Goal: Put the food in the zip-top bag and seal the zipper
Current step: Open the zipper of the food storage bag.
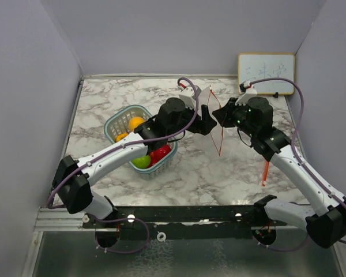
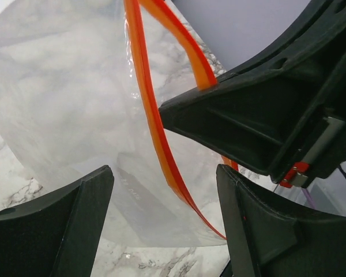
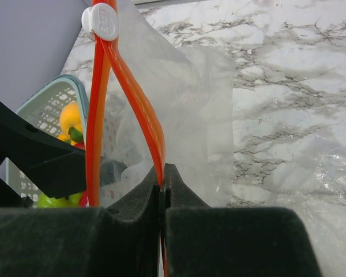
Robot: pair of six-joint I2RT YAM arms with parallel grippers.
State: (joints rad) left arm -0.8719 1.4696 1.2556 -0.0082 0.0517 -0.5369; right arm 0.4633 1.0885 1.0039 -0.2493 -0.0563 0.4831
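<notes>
A lab test cell — plain grey walls (image 1: 161, 34) boxing a marble-print table (image 1: 230, 173), a small whiteboard (image 1: 266, 73) at the back.

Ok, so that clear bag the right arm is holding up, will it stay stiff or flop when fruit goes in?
Probably floppy: the bag hangs creased from one pinched spot on its orange strip. The strip looks stiffer, bowing in a smooth curve. The thin film would likely sag under fruit.

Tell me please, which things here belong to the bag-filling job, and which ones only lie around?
For the job: toy fruits, zip-top bag, its zipper.

Only lying about: teal basket holding the fruits, whiteboard at the back, another clear bag with an orange zip strip.
</notes>
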